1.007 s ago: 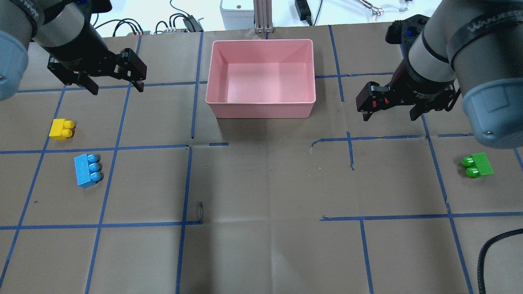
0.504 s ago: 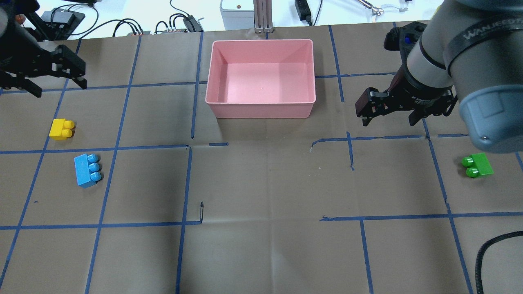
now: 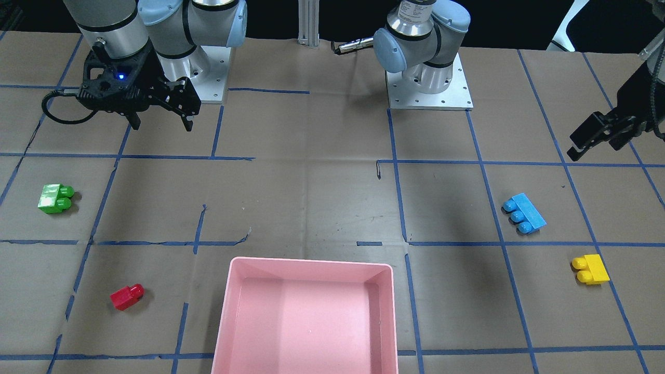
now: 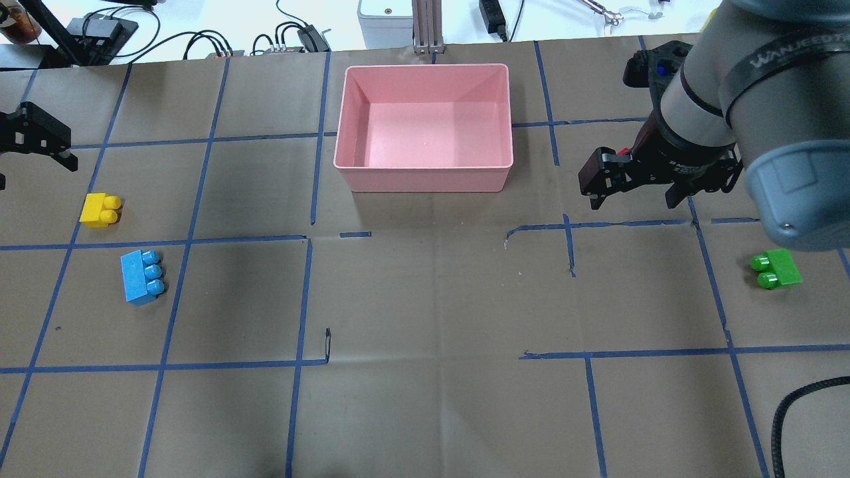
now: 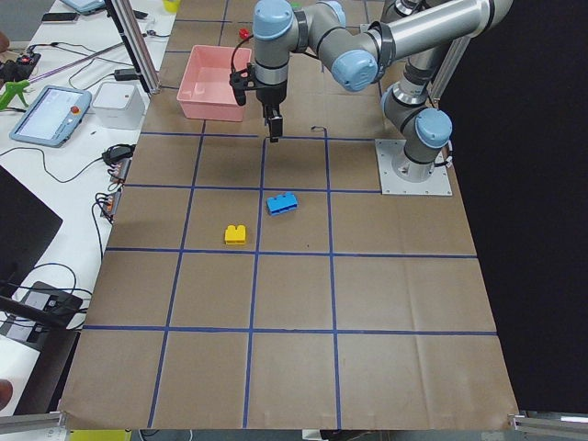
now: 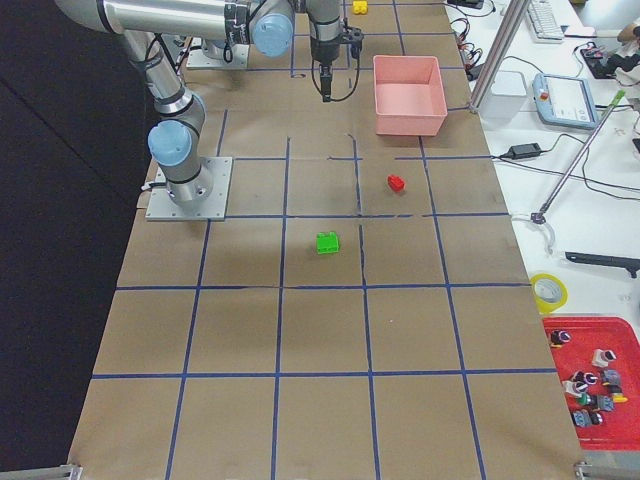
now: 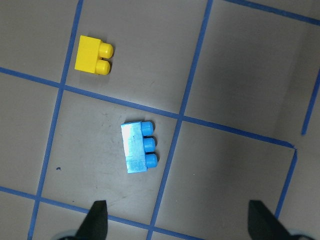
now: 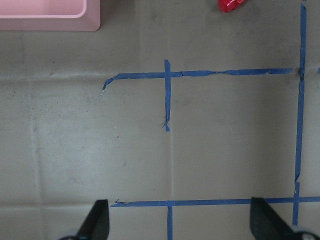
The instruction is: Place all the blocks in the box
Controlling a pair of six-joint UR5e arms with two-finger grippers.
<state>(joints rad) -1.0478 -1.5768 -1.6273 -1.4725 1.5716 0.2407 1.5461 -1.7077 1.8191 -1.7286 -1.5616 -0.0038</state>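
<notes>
High beside the blue three-stud plastic brick (image 7: 138,148) we hold our left gripper (image 7: 177,220) wide and empty, ready to line up a grasp; our right gripper (image 4: 632,198) likewise gapes empty.

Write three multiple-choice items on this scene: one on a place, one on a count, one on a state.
1. Which colour of block lies nearest the blue block? A red B yellow C green
2. How many blocks are inside the box? A none B two C four
3. The left gripper is: A open and empty B shut on a block C resting in the box
Answers: 1 B, the yellow block sits just beside it; 2 A, the box's floor is bare; 3 A, its fingers stand wide apart with nothing between.
</notes>
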